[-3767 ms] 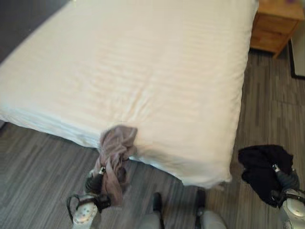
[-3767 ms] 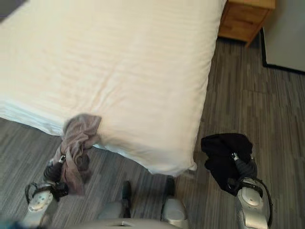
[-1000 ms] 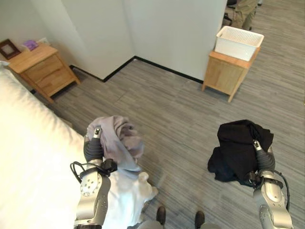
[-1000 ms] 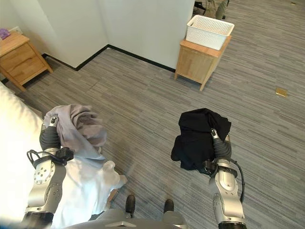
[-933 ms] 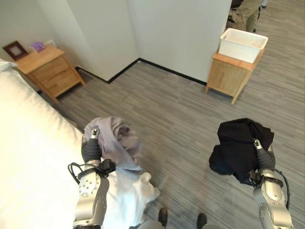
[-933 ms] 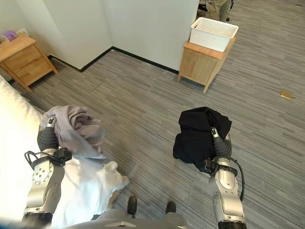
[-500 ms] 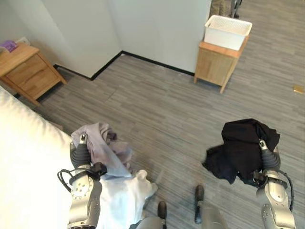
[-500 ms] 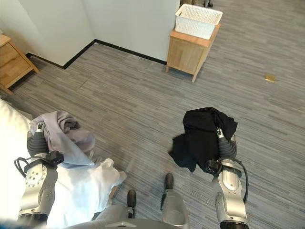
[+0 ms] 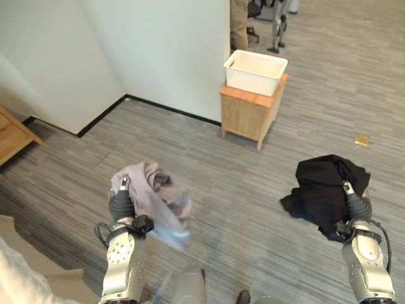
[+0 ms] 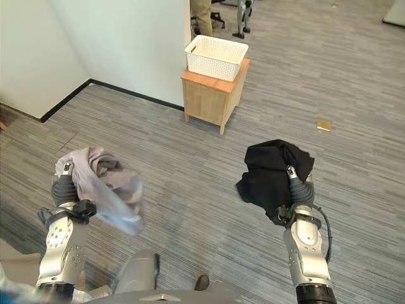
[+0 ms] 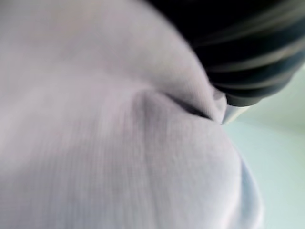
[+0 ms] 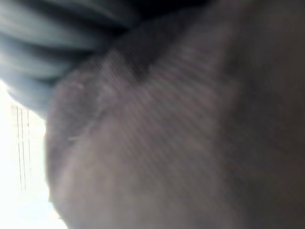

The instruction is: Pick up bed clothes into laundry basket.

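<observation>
Left eye view: grey plank floor (image 9: 209, 158), then a small wooden stand (image 9: 249, 114) carrying the white plastic laundry basket (image 9: 255, 71), well apart from both arms. Left hand (image 9: 119, 204) carries a bunched lilac-grey garment (image 9: 152, 199); right hand (image 9: 355, 206) a black garment (image 9: 324, 187); both grippers' fingertips show. Trailing lilac cloth could slip loose.

- Pale lilac-grey cloth (image 11: 109, 143) lies close against the camera, softly creased.
- The left hand (image 11: 248, 52), under its dark ribbed cover, presses into the cloth.
- A pale surface shows past the cloth's edge.
</observation>
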`<state>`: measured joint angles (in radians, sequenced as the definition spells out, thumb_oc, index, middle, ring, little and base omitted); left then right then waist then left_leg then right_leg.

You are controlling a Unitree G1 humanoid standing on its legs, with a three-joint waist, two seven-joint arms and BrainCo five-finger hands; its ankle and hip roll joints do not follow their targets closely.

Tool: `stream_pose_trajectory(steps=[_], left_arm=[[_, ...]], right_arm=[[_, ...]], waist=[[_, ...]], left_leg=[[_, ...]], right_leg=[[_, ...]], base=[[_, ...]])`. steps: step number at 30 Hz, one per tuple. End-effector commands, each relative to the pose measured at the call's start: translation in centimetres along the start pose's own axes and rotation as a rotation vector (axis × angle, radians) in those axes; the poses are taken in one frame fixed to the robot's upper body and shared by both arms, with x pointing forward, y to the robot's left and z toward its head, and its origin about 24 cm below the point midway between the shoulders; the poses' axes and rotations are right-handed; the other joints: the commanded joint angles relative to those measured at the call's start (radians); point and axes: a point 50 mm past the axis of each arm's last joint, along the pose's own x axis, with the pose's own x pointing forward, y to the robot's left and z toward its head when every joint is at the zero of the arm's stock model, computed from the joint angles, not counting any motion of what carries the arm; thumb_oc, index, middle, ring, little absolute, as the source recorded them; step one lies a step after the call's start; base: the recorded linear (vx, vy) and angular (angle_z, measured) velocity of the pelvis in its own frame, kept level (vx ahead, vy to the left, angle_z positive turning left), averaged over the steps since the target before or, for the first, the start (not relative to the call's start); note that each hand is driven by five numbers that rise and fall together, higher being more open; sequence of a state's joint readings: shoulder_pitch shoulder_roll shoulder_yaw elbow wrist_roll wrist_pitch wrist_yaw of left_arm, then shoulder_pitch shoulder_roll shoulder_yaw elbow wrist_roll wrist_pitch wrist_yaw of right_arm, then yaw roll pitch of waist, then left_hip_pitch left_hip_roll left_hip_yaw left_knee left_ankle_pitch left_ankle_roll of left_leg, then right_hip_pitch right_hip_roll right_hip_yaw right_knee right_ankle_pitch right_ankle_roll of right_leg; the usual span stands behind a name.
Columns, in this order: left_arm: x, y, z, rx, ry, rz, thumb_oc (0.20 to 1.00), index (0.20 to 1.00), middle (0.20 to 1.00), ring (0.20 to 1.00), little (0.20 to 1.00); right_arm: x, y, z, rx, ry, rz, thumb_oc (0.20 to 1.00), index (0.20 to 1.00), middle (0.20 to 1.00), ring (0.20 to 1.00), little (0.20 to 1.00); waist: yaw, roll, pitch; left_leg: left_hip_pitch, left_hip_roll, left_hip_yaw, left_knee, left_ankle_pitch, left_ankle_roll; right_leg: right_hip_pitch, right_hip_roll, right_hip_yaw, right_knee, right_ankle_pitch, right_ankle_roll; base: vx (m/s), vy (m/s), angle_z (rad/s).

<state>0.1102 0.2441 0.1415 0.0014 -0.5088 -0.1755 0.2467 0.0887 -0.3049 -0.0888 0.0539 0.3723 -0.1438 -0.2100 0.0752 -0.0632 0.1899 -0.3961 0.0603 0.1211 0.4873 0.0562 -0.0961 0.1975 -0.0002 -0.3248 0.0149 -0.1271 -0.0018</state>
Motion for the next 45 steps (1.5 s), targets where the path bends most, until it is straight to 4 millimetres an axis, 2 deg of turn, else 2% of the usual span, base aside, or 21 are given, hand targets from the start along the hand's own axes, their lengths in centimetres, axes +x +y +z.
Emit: stream_pose_trajectory(steps=[1, 3, 5, 9, 10, 11, 13, 15, 16, 19, 21, 22, 24, 26, 29, 33, 36, 37, 38, 41, 45], left_arm=[[1.3, -1.2, 4.1, -0.039, -0.207, -0.075, 0.200, 0.200, 0.200, 0.200, 0.200], [1.0, -0.9, 3.3, -0.022, -0.176, -0.057, 0.200, 0.200, 0.200, 0.200, 0.200], [0.9, -0.6, 3.3, -0.008, -0.174, -0.053, 0.200, 0.200, 0.200, 0.200, 0.200], [0.6, 0.0, 3.4, 0.020, -0.177, -0.048, 0.200, 0.200, 0.200, 0.200, 0.200], [0.7, 0.1, 3.6, 0.034, -0.184, -0.046, 0.200, 0.200, 0.200, 0.200, 0.200], [1.0, 0.0, 4.2, 0.036, -0.204, -0.045, 0.200, 0.200, 0.200, 0.200, 0.200], [1.0, 0.1, 4.4, 0.038, -0.210, -0.037, 0.200, 0.200, 0.200, 0.200, 0.200], [1.2, -0.2, 4.7, 0.055, -0.224, -0.046, 0.200, 0.200, 0.200, 0.200, 0.200], [1.3, -0.4, 5.0, 0.051, -0.234, -0.063, 0.200, 0.200, 0.200, 0.200, 0.200], [1.2, -0.3, 5.2, 0.055, -0.243, -0.079, 0.200, 0.200, 0.200, 0.200, 0.200], [1.3, -0.3, 5.2, 0.051, -0.242, -0.080, 0.200, 0.200, 0.200, 0.200, 0.200], [1.5, -0.6, 4.7, 0.027, -0.218, -0.080, 0.200, 0.200, 0.200, 0.200, 0.200], [1.6, -0.8, 4.4, 0.024, -0.212, -0.089, 0.200, 0.200, 0.200, 0.200, 0.200], [1.3, -0.7, 4.1, 0.056, -0.207, -0.094, 0.200, 0.200, 0.200, 0.200, 0.200], [1.2, -0.8, 3.5, 0.050, -0.178, -0.106, 0.200, 0.200, 0.200, 0.200, 0.200], [1.3, -1.5, 3.1, -0.003, -0.153, -0.128, 0.200, 0.200, 0.200, 0.200, 0.200], [1.3, -1.8, 3.1, -0.013, -0.154, -0.140, 0.200, 0.200, 0.200, 0.200, 0.200], [1.2, -2.5, 3.0, -0.056, -0.140, -0.157, 0.200, 0.200, 0.200, 0.200, 0.200], [1.1, -2.7, 2.5, -0.042, -0.123, -0.178, 0.200, 0.200, 0.200, 0.200, 0.200], [0.7, -2.7, 1.7, -0.051, -0.089, -0.181, 0.200, 0.200, 0.200, 0.200, 0.200], [0.5, -2.7, 1.8, -0.051, -0.075, -0.224, 0.200, 0.200, 0.200, 0.200, 0.200]], right_arm=[[0.9, 0.5, 3.6, 0.035, -0.189, 0.042, 0.200, 0.200, 0.200, 0.200, 0.200], [0.8, 1.3, 3.7, 0.022, -0.187, 0.093, 0.200, 0.200, 0.200, 0.200, 0.200], [0.8, 1.6, 3.6, 0.012, -0.185, 0.109, 0.200, 0.200, 0.200, 0.200, 0.200], [0.7, 2.8, 3.2, 0.006, -0.169, 0.158, 0.200, 0.200, 0.200, 0.200, 0.200], [0.8, 3.1, 3.2, 0.005, -0.169, 0.166, 0.200, 0.200, 0.200, 0.200, 0.200], [1.0, 4.3, 3.4, 0.038, -0.179, 0.192, 0.200, 0.200, 0.200, 0.200, 0.200], [0.9, 5.2, 3.3, 0.078, -0.172, 0.211, 0.200, 0.200, 0.200, 0.200, 0.200], [0.8, 5.8, 3.3, 0.090, -0.172, 0.221, 0.200, 0.200, 0.200, 0.200, 0.200], [0.6, 5.8, 3.1, 0.116, -0.157, 0.229, 0.200, 0.200, 0.200, 0.200, 0.200], [0.7, 5.2, 2.9, 0.073, -0.145, 0.231, 0.200, 0.200, 0.200, 0.200, 0.200], [0.8, 4.8, 2.8, 0.057, -0.142, 0.214, 0.200, 0.200, 0.200, 0.200, 0.200], [0.7, 4.4, 2.7, 0.058, -0.135, 0.186, 0.200, 0.200, 0.200, 0.200, 0.200], [0.5, 4.3, 3.1, 0.064, -0.156, 0.183, 0.200, 0.200, 0.200, 0.200, 0.200], [0.4, 4.0, 3.3, 0.053, -0.167, 0.186, 0.200, 0.200, 0.200, 0.200, 0.200], [0.4, 3.6, 2.9, 0.047, -0.150, 0.189, 0.200, 0.200, 0.200, 0.200, 0.200], [1.0, 2.9, 4.0, 0.036, -0.200, 0.171, 0.200, 0.200, 0.200, 0.200, 0.200], [1.2, 2.6, 4.9, 0.009, -0.238, 0.172, 0.200, 0.200, 0.200, 0.200, 0.200], [1.7, 2.3, 7.1, -0.033, -0.324, 0.164, 0.200, 0.200, 0.200, 0.200, 0.200], [1.8, 2.4, 9.8, -0.020, -0.448, 0.174, 0.200, 0.200, 0.200, 0.200, 0.200], [2.2, 3.2, 11.4, -0.060, -0.517, 0.204, 0.200, 0.200, 0.200, 0.200, 0.200], [3.1, 3.3, 13.0, -0.172, -0.576, 0.199, 0.200, 0.200, 0.200, 0.200, 0.200]], waist=[[0.060, 0.066, 0.004], [0.071, 0.065, -0.023], [0.081, 0.063, -0.037], [0.117, 0.047, -0.073], [0.125, 0.024, -0.077], [0.135, 0.015, -0.068], [0.119, 0.039, -0.050], [0.074, 0.074, -0.025], [0.043, 0.091, -0.017], [0.021, 0.084, -0.015], [0.011, 0.077, -0.012], [-0.018, 0.054, -0.016], [-0.030, 0.044, -0.021], [-0.025, 0.037, -0.036], [-0.030, 0.036, -0.060], [-0.031, 0.023, -0.045], [-0.008, 0.004, -0.015], [0.014, -0.004, 0.004], [0.023, 0.010, -0.008], [0.053, 0.016, -0.008], [0.039, 0.027, -0.049]], left_leg=[[0.139, 0.044, -0.061, -0.397, 0.100, -0.014], [0.147, 0.031, -0.023, -0.558, 0.178, -0.038], [0.153, 0.030, -0.008, -0.545, 0.194, -0.040], [0.178, 0.009, -0.011, -0.488, 0.150, 0.007], [0.179, -0.017, -0.012, -0.450, 0.116, 0.030], [0.217, -0.047, 0.001, -0.428, 0.059, 0.089], [0.313, -0.068, -0.013, -0.444, 0.018, 0.137], [0.384, -0.062, -0.041, -0.487, 0.004, 0.151], [0.449, -0.059, -0.069, -0.518, -0.008, 0.150], [0.504, -0.053, -0.091, -0.542, -0.046, 0.120], [0.523, -0.050, -0.106, -0.546, -0.066, 0.106], [0.561, -0.046, -0.145, -0.553, -0.102, 0.082], [0.591, -0.030, -0.160, -0.555, -0.137, 0.065], [0.611, -0.014, -0.159, -0.534, -0.150, 0.054], [0.627, 0.026, -0.182, -0.458, -0.154, 0.024], [0.489, 0.073, -0.179, -0.087, -0.011, -0.018], [0.403, 0.052, -0.189, 0.075, 0.012, -0.013], [0.316, 0.083, -0.129, -0.022, 0.003, -0.011], [0.306, 0.109, -0.038, -0.285, -0.005, -0.016], [0.299, 0.061, -0.100, -0.352, 0.033, -0.025], [0.380, 0.050, -0.093, -0.468, 0.006, -0.016]], right_leg=[[-0.001, -0.063, 0.060, -0.084, 0.035, 0.087], [0.086, -0.067, 0.072, -0.097, 0.001, 0.103], [0.110, -0.074, 0.079, -0.094, -0.009, 0.108], [0.133, -0.126, 0.083, -0.024, -0.031, 0.135], [0.124, -0.177, 0.083, 0.074, 0.018, 0.159], [0.008, -0.235, 0.127, 0.354, 0.174, 0.191], [-0.118, -0.279, 0.140, 0.620, 0.331, 0.197], [-0.224, -0.246, 0.163, 0.729, 0.297, 0.178], [-0.310, -0.245, 0.135, 0.702, 0.229, 0.158], [-0.338, -0.269, 0.061, 0.451, 0.209, 0.154], [-0.337, -0.250, 0.065, 0.317, 0.208, 0.155], [-0.352, -0.200, 0.149, 0.096, 0.204, 0.175], [-0.347, -0.184, 0.177, -0.005, 0.241, 0.199], [-0.337, -0.191, 0.128, -0.007, 0.279, 0.208], [-0.321, -0.179, 0.114, 0.054, 0.238, 0.178], [-0.231, -0.141, 0.072, 0.029, 0.185, 0.111], [-0.171, -0.125, 0.065, -0.002, 0.161, 0.081], [-0.107, -0.123, 0.052, -0.045, 0.135, 0.086], [-0.075, -0.114, 0.024, -0.076, 0.122, 0.108], [-0.054, -0.109, 0.038, -0.082, 0.109, 0.113], [-0.052, -0.113, 0.035, -0.086, 0.105, 0.117]], base=[[0.64, 0.043, -0.50], [0.81, 0.039, -0.63], [0.50, 0.050, -0.63], [0.38, 0.106, -0.10], [0.52, 0.302, -0.12], [0.51, 0.370, -0.10], [0.45, 0.383, 0.08], [0.52, 0.219, 0.39], [0.64, 0.081, 0.66], [0.56, -0.102, 0.85], [0.35, -0.158, 0.51], [0.37, -0.152, 0.70], [0.56, -0.239, 0.67], [0.50, -0.239, 0.44], [0.40, -0.223, 0.31], [0.28, -0.313, -0.08], [0.18, -0.228, 0.14], [0.55, -0.238, -0.04], [0.50, -0.138, 0.28], [0.21, 0.014, 0.18], [0.18, 0.085, -0.37]])
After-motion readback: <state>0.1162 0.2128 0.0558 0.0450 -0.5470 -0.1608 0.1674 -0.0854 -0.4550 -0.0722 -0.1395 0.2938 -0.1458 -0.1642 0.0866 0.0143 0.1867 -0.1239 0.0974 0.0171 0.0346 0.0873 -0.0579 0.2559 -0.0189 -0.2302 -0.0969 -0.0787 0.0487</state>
